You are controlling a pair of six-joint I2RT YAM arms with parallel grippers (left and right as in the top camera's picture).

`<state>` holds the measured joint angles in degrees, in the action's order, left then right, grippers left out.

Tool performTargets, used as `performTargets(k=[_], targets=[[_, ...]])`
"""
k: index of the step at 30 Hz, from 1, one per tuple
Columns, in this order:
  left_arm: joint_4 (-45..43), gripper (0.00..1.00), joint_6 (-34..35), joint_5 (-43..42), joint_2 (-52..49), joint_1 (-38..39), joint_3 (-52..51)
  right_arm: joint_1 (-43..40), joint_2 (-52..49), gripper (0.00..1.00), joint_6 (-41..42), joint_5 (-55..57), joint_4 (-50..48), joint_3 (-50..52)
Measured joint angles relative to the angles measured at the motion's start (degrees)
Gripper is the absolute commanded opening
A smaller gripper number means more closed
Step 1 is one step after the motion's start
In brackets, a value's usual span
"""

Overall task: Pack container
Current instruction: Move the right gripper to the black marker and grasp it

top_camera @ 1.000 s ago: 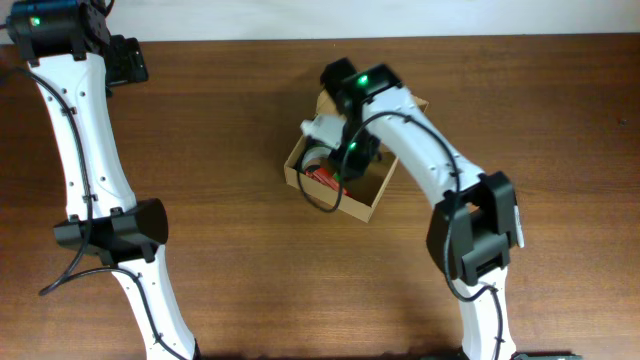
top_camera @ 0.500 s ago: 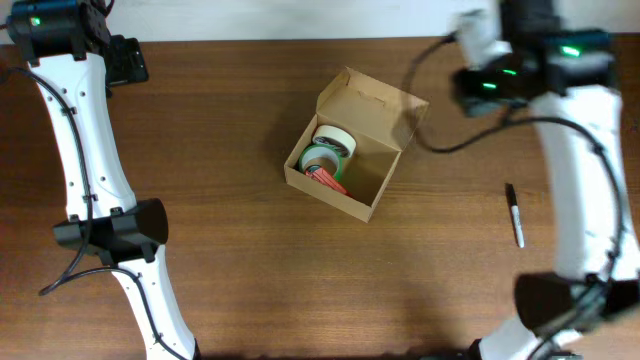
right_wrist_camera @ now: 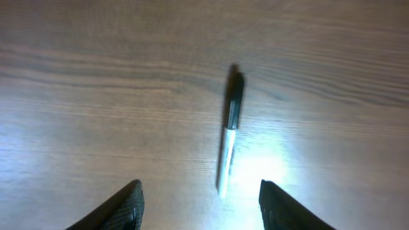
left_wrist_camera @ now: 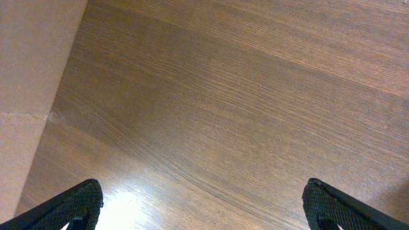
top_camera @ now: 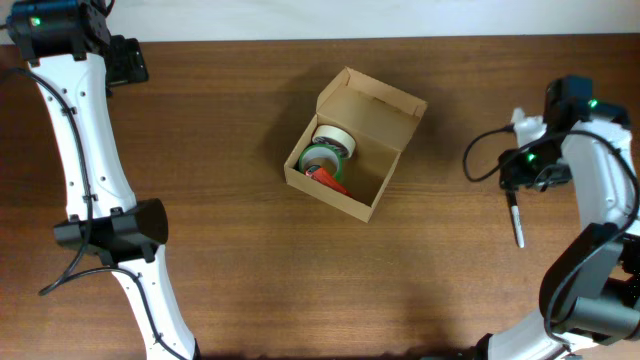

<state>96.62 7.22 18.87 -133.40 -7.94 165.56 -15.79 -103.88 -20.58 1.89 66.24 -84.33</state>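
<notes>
- Dark brown wood-grain table (top_camera: 230,250) fills the overhead view, with a pale strip (top_camera: 300,18) beyond its far edge.
- Right gripper (right_wrist_camera: 199,191), fingers about half open and empty, hangs over a slim black-and-white marker pen (right_wrist_camera: 230,134) lying on bare wood.
- Open tan cardboard container (top_camera: 372,172) sits mid-table, well left of the pen, flap raised. It holds a cream tape roll (top_camera: 333,138) and a green tape roll (top_camera: 320,157). Only the overhead view shows it.
- Left gripper (left_wrist_camera: 201,191), wide and empty, is near the far left corner. Only its wrist view shows a flat tan surface (left_wrist_camera: 29,70) bordering the wood.

Overhead: even, diffuse light, sharp focus, soft shadows only on the desk (top_camera: 230,250). Left wrist: white glare patch low left on the wood, grain crisp. Right wrist: washed-out and soft, with glare just right of the pen (right_wrist_camera: 229,137); the right pincer (right_wrist_camera: 199,207) shows dark and blurred.
</notes>
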Motion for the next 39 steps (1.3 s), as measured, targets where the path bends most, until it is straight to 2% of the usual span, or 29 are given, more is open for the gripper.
performTargets(k=[12,21,27,30,31,32,33,39], targets=[[0.0,1.00,0.0,0.0,0.0,0.0,0.0,-3.9,0.0,0.58,-2.6,0.1,-9.2,12.2],[0.0,1.00,0.0,0.0,0.0,0.0,0.0,-8.2,-0.3,0.53,-2.8,0.1,-11.1,13.3],[0.0,1.00,0.0,0.0,0.0,0.0,0.0,-9.6,-4.4,0.52,-2.8,-0.9,-13.2,14.2],[0.0,1.00,0.0,0.0,0.0,0.0,0.0,-9.6,-6.4,0.44,-2.8,-1.5,-14.1,14.9],[0.0,1.00,0.0,0.0,0.0,0.0,0.0,-9.6,-7.2,0.38,-2.8,-1.3,-14.2,14.9],[0.0,1.00,0.0,0.0,0.0,0.0,0.0,-9.6,-7.3,0.25,-2.8,-1.4,-14.4,14.8],[0.0,1.00,0.0,0.0,0.0,0.0,0.0,-9.6,-7.4,0.04,-2.5,-1.0,-14.5,14.8],[0.0,1.00,0.0,0.0,0.0,0.0,0.0,-10.1,-7.7,0.04,-1.4,-0.7,-14.9,14.4]])
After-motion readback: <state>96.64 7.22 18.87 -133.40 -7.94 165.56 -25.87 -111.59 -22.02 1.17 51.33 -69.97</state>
